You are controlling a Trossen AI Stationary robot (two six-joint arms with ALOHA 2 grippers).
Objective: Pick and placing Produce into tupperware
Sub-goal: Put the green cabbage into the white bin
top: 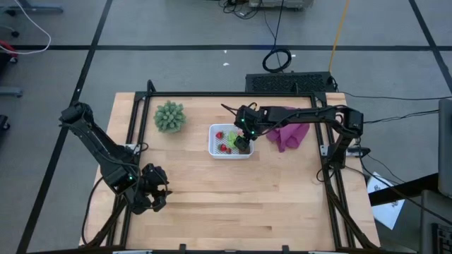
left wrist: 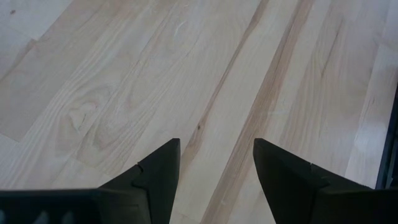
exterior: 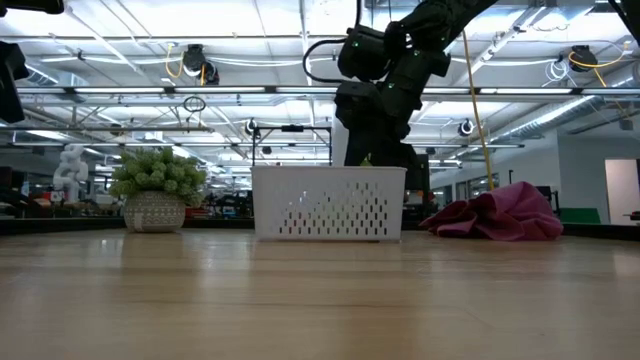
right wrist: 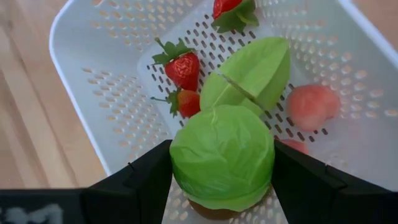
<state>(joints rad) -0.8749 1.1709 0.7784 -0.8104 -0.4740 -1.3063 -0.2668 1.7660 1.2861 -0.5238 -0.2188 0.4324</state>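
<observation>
The white perforated tupperware [top: 212, 144] stands on the table behind its middle; it also shows in the low view [exterior: 330, 205]. In it lie red strawberries [right wrist: 183, 65], a split bright green piece [right wrist: 258, 68] and a pink bit [right wrist: 313, 106]. My right gripper [top: 244, 143] reaches down into the tupperware's right part, shut on a round green produce piece [right wrist: 222, 155]. A brownish edge [right wrist: 214, 213] shows under that piece. My left gripper [top: 157, 192] is open and empty over bare wood [left wrist: 216, 168] near the table's front left. My right gripper pinches the round green piece between its two fingers, one on each of its opposite sides [right wrist: 177, 168]. The fingers [right wrist: 298, 180] come from above, pointing down into the tupperware. Whether the piece rests on the base or hangs clear, I cannot tell.
A spiky grey-green plant in a pot [top: 169, 116] stands at the back left, left of the tupperware. A purple cloth [top: 288, 134] lies bunched just right of the tupperware. Bare wood spreads across the table's near half.
</observation>
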